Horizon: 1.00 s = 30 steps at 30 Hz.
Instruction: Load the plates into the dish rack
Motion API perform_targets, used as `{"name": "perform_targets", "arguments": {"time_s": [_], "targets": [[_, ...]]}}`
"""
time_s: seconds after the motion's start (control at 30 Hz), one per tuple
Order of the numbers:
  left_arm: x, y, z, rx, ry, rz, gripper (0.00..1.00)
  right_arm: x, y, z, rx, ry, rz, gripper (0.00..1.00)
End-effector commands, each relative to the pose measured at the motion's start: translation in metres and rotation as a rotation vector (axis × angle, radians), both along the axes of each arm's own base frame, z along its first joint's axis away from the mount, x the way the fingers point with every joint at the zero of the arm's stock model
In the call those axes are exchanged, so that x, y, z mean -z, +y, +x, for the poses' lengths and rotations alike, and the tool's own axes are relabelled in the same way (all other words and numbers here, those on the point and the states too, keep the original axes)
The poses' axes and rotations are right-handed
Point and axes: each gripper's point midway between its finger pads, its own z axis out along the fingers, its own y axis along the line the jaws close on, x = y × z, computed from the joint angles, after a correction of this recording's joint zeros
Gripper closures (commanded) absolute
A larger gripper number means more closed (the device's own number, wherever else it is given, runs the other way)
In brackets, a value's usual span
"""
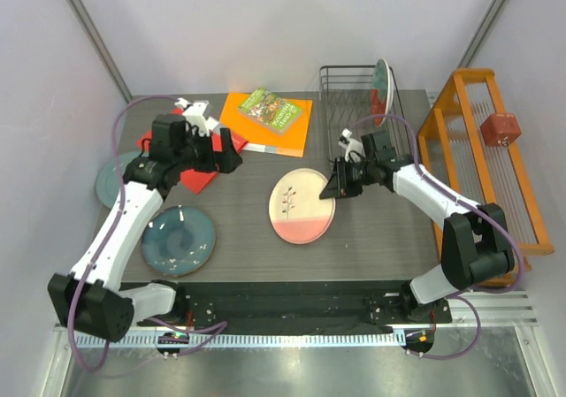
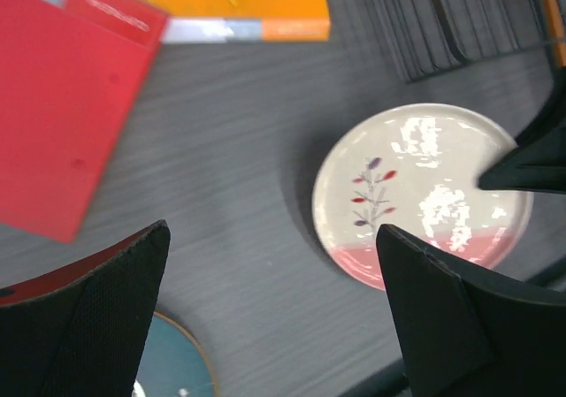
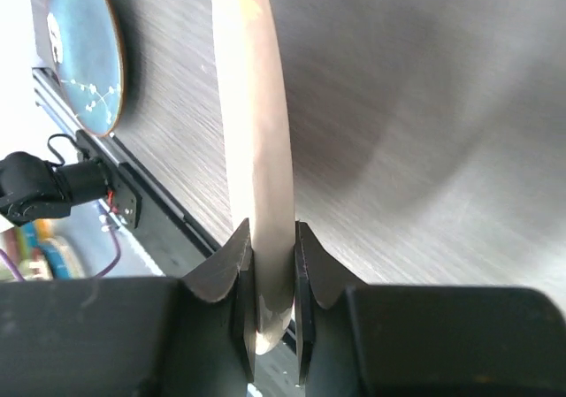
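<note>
My right gripper [image 1: 334, 187] is shut on the right rim of the cream-and-pink sprig plate [image 1: 302, 205], which is tilted a little off the table. In the right wrist view the plate's rim [image 3: 261, 149] stands edge-on between the fingers of that gripper [image 3: 268, 282]. The red plate [image 1: 383, 86] stands in the black wire dish rack [image 1: 354, 105] at the back. The speckled dark teal plate [image 1: 178, 240] lies front left. The grey-green plate [image 1: 110, 180] is partly hidden by my left arm. My left gripper [image 1: 228, 152] is open and empty above the table, left of the sprig plate [image 2: 423, 194].
An orange book [image 1: 265, 125] with a green book [image 1: 270, 110] on it and a red book [image 1: 199, 171] lie at the back left. An orange wooden rack [image 1: 482, 149] stands along the right edge. The teal plate also shows in the wrist views [image 2: 172, 370] [image 3: 84, 52].
</note>
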Motion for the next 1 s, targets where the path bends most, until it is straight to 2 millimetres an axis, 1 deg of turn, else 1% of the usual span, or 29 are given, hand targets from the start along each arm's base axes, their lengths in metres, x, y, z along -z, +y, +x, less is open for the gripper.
{"name": "perform_targets", "arguments": {"time_s": [0.0,0.07,0.1,0.17,0.2,0.23,0.27,0.3,0.33,0.37,0.4,0.43,0.47,0.5,0.53,0.57,0.6,0.63,0.7,0.73,0.77,0.83,0.87,0.9,0.97], "targets": [[0.006,0.047,0.006,-0.143,-0.025,0.222,0.01,-0.121,0.009,0.039,-0.061,-0.356,0.03,0.99],[0.008,0.06,0.011,-0.205,-0.024,0.268,0.01,-0.145,0.01,0.054,-0.052,-0.436,0.027,0.99],[0.009,0.06,0.011,-0.211,-0.02,0.268,0.01,-0.167,0.01,0.069,-0.035,-0.501,0.027,0.98],[0.01,0.058,0.014,-0.22,-0.012,0.24,0.01,-0.19,0.007,0.089,-0.002,-0.579,0.027,0.99],[0.01,0.055,0.014,-0.215,-0.007,0.219,0.01,-0.216,-0.002,0.107,0.054,-0.649,0.014,0.99],[0.011,0.052,0.013,-0.202,0.001,0.194,0.0,-0.216,-0.007,0.124,0.08,-0.658,-0.008,0.99],[0.009,0.05,0.012,-0.201,0.001,0.181,0.0,-0.225,-0.014,0.137,0.116,-0.682,-0.021,0.99],[0.009,0.047,0.012,-0.194,0.006,0.162,0.0,-0.249,-0.026,0.154,0.176,-0.736,-0.032,0.99],[0.009,0.048,0.012,-0.2,0.008,0.156,0.0,-0.246,-0.041,0.177,0.26,-0.746,-0.096,0.99],[0.008,0.049,0.012,-0.207,0.006,0.156,0.0,-0.252,-0.049,0.19,0.298,-0.772,-0.114,0.99],[0.008,0.054,0.012,-0.227,0.0,0.168,0.01,-0.278,-0.057,0.201,0.35,-0.836,-0.129,0.99],[0.009,0.06,0.012,-0.241,-0.006,0.187,0.01,-0.272,-0.069,0.22,0.409,-0.846,-0.194,0.99],[0.009,0.071,0.013,-0.284,-0.014,0.232,0.01,-0.295,-0.075,0.227,0.452,-0.899,-0.203,0.99],[0.015,0.095,0.015,-0.396,-0.012,0.302,0.0,-0.298,-0.086,0.236,0.517,-0.911,-0.247,0.99],[0.016,0.101,0.016,-0.417,-0.01,0.324,0.01,-0.295,-0.091,0.247,0.554,-0.916,-0.279,0.99],[0.02,0.106,0.016,-0.427,0.002,0.351,0.01,-0.307,-0.101,0.252,0.611,-0.946,-0.308,0.99],[0.02,0.111,0.016,-0.442,0.004,0.369,0.01,-0.307,-0.106,0.258,0.647,-0.955,-0.332,0.99],[0.022,0.112,0.016,-0.444,0.008,0.372,0.01,-0.315,-0.12,0.263,0.733,-0.982,-0.371,0.99],[0.021,0.109,0.015,-0.433,0.002,0.348,0.01,-0.315,-0.13,0.272,0.803,-1.0,-0.438,0.99],[0.022,0.105,0.014,-0.421,0.005,0.328,0.0,-0.32,-0.133,0.275,0.832,-1.019,-0.457,0.99],[0.027,0.103,0.012,-0.416,0.016,0.322,0.0,-0.317,-0.143,0.28,0.87,-1.025,-0.516,0.99],[0.031,0.1,0.011,-0.407,0.031,0.305,0.0,-0.319,-0.148,0.286,0.896,-1.04,-0.547,0.99],[0.035,0.1,0.01,-0.404,0.041,0.303,0.0,-0.323,-0.154,0.287,0.927,-1.047,-0.569,0.99],[0.037,0.099,0.009,-0.399,0.046,0.301,0.0,-0.316,-0.153,0.292,0.927,-1.04,-0.58,0.99],[0.04,0.097,0.008,-0.392,0.054,0.297,0.01,-0.314,-0.157,0.295,0.926,-1.049,-0.625,0.99]]}}
